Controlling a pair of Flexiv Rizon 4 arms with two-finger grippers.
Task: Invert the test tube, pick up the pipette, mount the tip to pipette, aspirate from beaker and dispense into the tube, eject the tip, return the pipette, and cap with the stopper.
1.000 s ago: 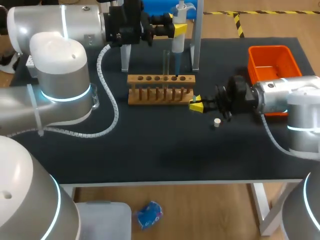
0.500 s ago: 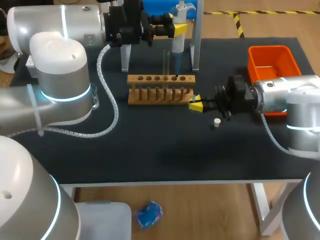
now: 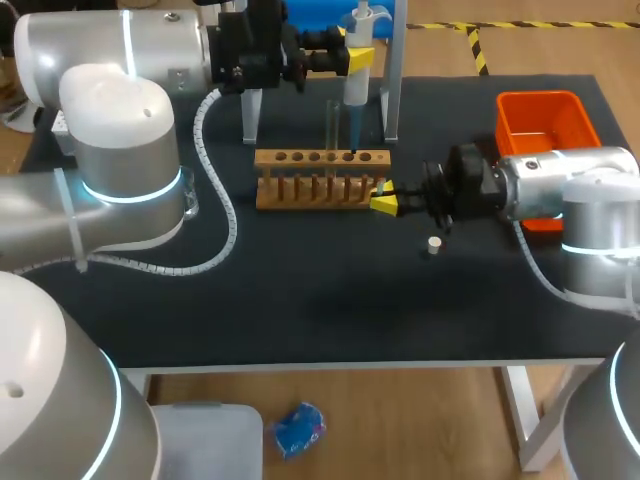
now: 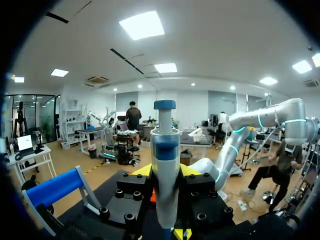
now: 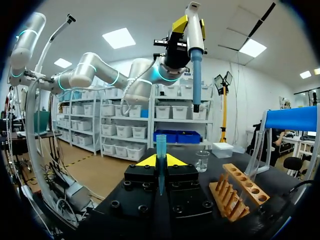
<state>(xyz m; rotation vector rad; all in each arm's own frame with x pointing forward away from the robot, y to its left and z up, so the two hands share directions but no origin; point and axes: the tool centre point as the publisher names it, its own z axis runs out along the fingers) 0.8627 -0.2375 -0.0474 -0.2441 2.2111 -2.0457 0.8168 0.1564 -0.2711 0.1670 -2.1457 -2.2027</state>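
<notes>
The pipette [image 4: 165, 175] had its lower end cut off by the left wrist view's edge. The left arm [image 3: 120, 160] hid most of the beaker [image 3: 191, 208]. Whether the test tube [image 3: 331, 125] held liquid was too small to tell.

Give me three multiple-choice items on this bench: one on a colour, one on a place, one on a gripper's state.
1. The bin is: A orange; B green; C white.
2. The stopper lies: A in the bin; B on the table near the right gripper; C inside the right gripper.
3. The right gripper is: A open and empty; B shut on the stopper; C shut on the pipette tip.
Answers: 1 A, its walls are bright orange; 2 B, it sits alone on the dark tabletop; 3 C, the right wrist view shows the blue tip clamped from both sides.
</notes>
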